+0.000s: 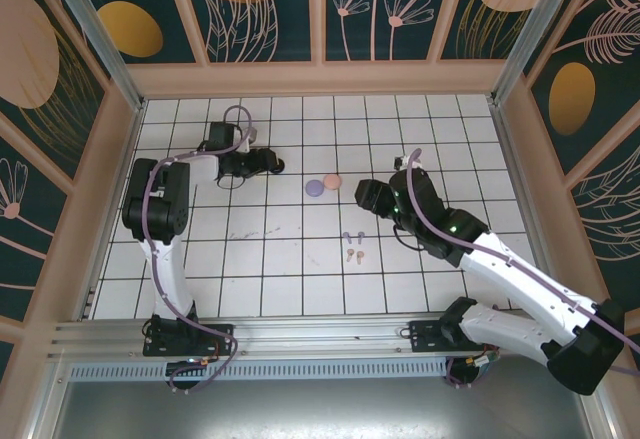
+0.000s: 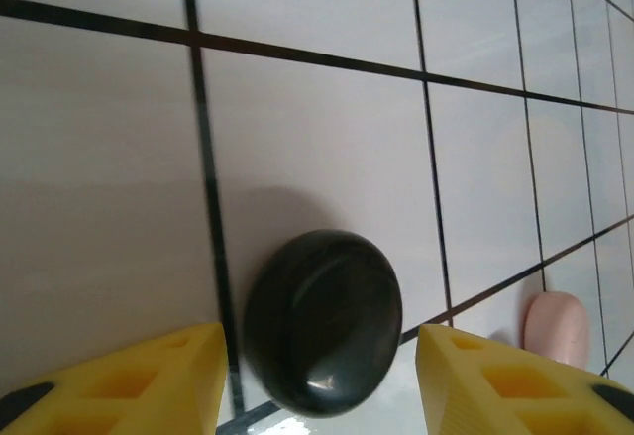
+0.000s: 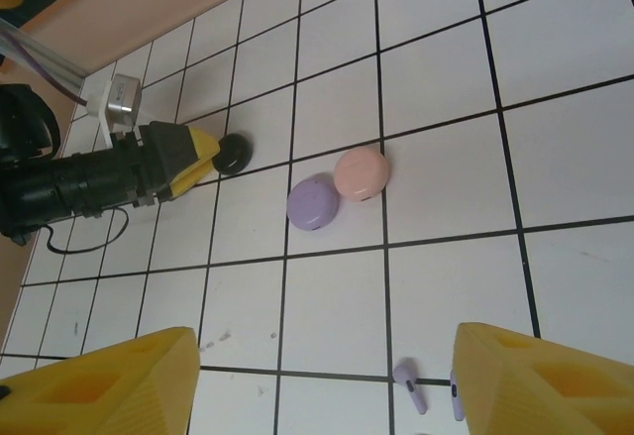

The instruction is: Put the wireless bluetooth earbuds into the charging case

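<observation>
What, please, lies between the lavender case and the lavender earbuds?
Nothing: bare white tiles separate the lavender case from the lavender earbuds, as the right wrist view shows.

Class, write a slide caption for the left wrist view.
Open left gripper straddling a closed black case on white tiles.

White tiled table (image 1: 300, 269): black case (image 2: 323, 321), lavender case (image 1: 314, 187) touching pink case (image 1: 331, 181), lavender earbuds (image 1: 346, 236), pink earbuds (image 1: 351, 255).

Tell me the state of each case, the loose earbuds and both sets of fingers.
black case: shut, on the tiles
lavender case: shut
pink case: shut
lavender earbuds: loose on the tiles
pink earbuds: loose on the tiles
left fingers: open around the black case
right fingers: open, empty
</observation>
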Robot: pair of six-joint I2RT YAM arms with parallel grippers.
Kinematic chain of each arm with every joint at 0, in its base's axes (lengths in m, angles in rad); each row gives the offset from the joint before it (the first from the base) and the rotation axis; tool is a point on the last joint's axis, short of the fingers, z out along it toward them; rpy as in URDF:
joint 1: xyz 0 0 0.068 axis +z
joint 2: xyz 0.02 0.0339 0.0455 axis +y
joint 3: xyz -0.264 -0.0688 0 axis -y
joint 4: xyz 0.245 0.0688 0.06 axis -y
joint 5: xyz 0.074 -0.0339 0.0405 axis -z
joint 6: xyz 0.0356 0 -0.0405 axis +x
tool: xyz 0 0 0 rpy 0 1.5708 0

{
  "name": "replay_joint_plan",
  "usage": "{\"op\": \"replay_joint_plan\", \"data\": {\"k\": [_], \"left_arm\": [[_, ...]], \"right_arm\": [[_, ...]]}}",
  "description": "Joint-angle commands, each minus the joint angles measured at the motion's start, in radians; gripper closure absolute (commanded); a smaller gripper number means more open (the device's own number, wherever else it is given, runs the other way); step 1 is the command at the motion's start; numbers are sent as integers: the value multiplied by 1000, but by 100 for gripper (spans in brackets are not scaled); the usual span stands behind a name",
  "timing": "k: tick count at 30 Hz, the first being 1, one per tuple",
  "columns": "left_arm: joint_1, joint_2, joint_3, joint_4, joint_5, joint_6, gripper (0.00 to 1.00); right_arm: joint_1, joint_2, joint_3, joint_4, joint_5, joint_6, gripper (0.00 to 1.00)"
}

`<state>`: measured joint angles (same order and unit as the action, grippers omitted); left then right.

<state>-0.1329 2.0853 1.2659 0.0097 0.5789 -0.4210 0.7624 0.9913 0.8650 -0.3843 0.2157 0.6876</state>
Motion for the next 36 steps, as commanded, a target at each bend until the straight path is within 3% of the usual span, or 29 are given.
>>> {"op": "replay_joint_plan", "data": {"k": [1, 6, 15, 21, 22, 23, 36], "left_arm": [[34, -43, 43, -125, -104, 68, 43], [42, -122, 69, -142, -128, 77, 42], [42, -365, -23, 38, -73, 3, 39], [42, -541, -134, 185, -52, -66, 22], [42, -559, -145, 200, -48, -73, 4], [42, -576, -156, 215, -47, -83, 1], [42, -749, -341, 434, -248, -272, 1]], "right_arm": [[9, 13, 53, -35, 36, -39, 28], [8, 55, 115, -67, 57, -102, 25], [3, 238, 239, -80, 51, -206, 25], [-4, 384, 312, -69, 32, -218, 25], [-6, 409, 324, -69, 26, -215, 25], [-8, 436, 336, -68, 16, -214, 25], [-55, 712, 474, -94, -37, -215, 26]]}}
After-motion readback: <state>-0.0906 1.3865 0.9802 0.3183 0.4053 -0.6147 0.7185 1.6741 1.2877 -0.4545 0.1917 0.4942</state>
